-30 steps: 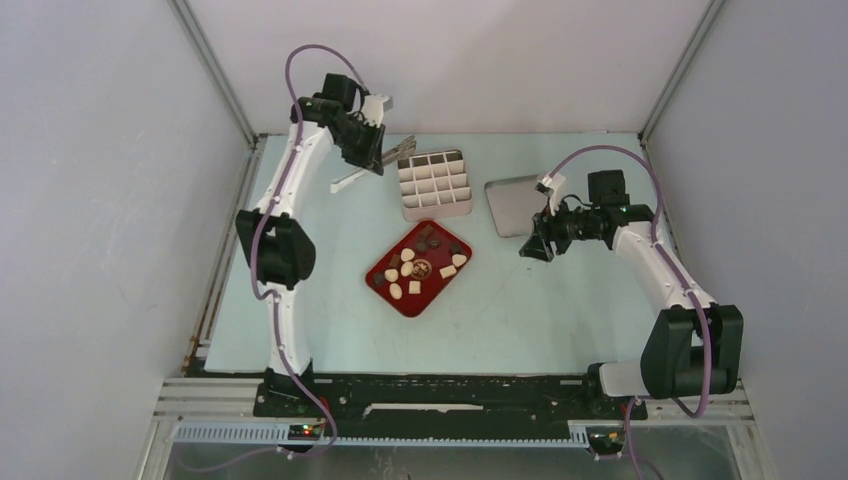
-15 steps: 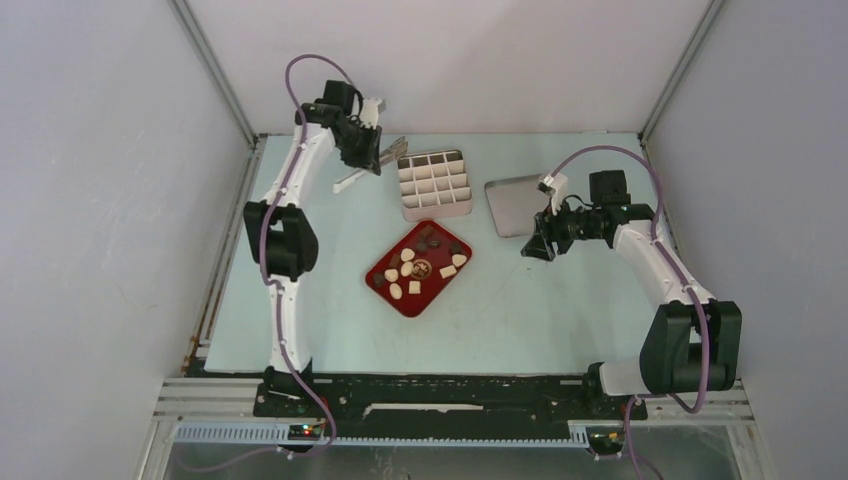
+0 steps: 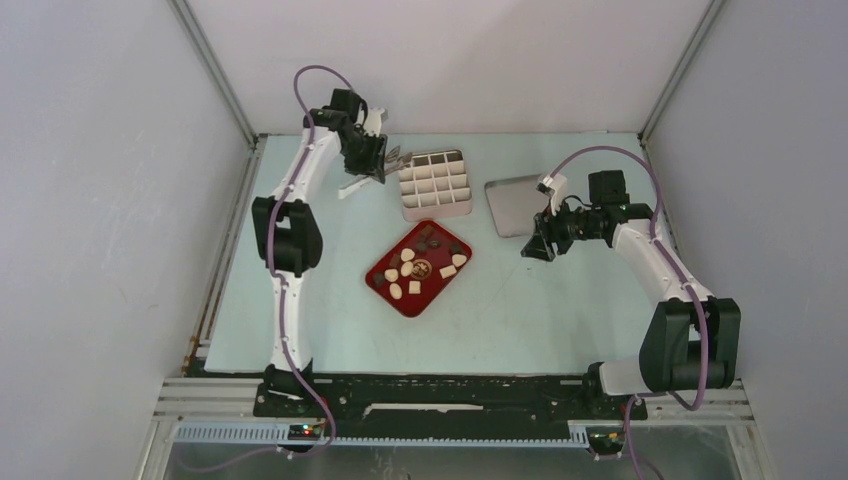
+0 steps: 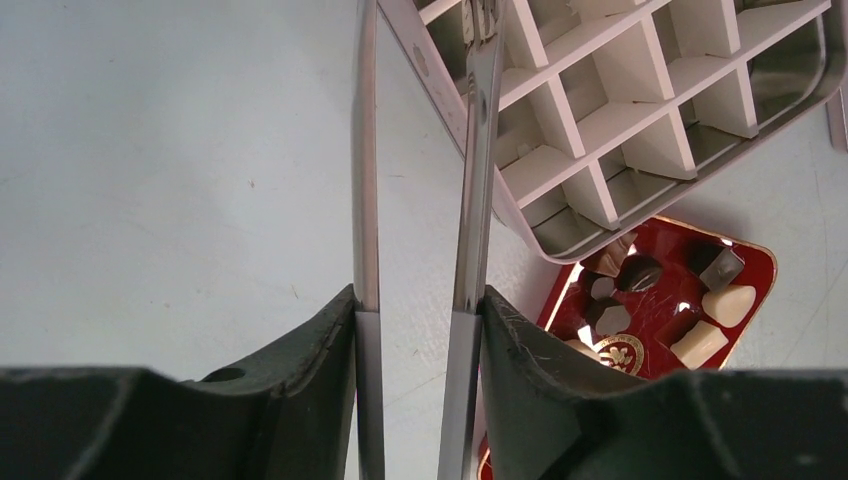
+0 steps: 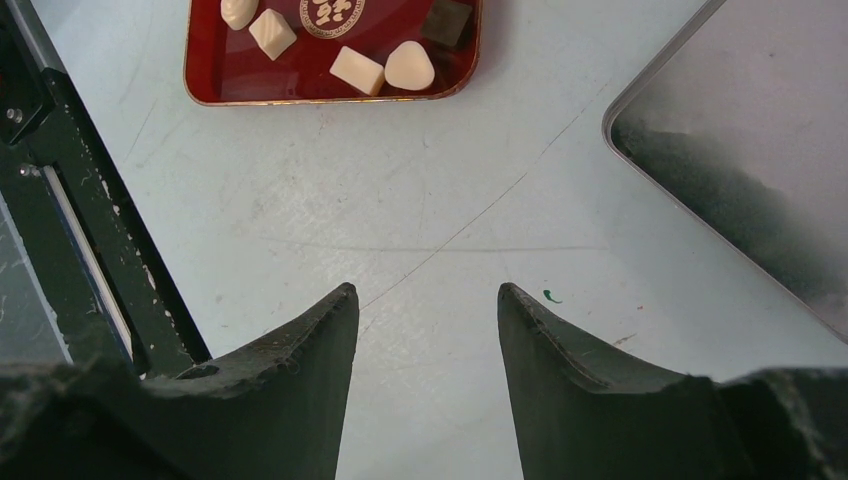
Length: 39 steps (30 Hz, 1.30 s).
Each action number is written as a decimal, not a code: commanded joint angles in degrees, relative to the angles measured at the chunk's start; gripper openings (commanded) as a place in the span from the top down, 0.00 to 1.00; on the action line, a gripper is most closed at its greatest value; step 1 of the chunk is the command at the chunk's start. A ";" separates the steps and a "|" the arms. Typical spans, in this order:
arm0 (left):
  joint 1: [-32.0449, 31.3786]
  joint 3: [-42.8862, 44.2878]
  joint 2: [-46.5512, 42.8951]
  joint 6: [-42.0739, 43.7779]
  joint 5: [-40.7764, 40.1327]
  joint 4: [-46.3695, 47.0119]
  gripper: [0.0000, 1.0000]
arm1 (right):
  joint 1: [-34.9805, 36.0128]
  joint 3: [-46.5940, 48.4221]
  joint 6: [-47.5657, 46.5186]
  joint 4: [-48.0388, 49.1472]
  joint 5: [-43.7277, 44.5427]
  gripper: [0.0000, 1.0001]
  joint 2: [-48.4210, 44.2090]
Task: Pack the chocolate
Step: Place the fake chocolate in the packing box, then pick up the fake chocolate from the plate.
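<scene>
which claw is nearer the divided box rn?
Left. The left claw, gripping tweezers, sits at the far-left corner of the divided box; the right claw hovers off to its right, beside the metal lid.

On the table (image 3: 330, 295), at the middle: tray (image 3: 432, 288), with the chocolate (image 3: 407, 269) lying in it. Just beyond, farther back: divided box (image 3: 436, 211). Right of the box: lid (image 3: 512, 205). Left of it: tongs (image 3: 395, 157), tips at its far-left corner.

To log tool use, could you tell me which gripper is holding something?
The left gripper: its jaws pinch silver metal tweezers; the right gripper hangs empty.
</scene>
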 commanded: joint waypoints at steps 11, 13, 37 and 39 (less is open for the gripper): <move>0.33 -4.33 -13.19 0.60 2.30 4.86 0.62 | -0.22 0.19 -0.73 0.10 0.17 0.44 0.50; 0.33 -8.09 -16.73 0.89 3.94 5.60 0.63 | -0.22 0.19 -0.78 0.01 0.09 0.44 0.61; -6.52 -46.99 -41.20 12.49 7.68 -9.01 0.67 | 0.22 0.15 -1.86 -0.78 -0.35 0.44 1.24; -6.52 -48.49 -42.40 11.31 6.64 -8.02 0.66 | 0.29 0.15 -1.86 -0.78 -0.36 0.44 1.23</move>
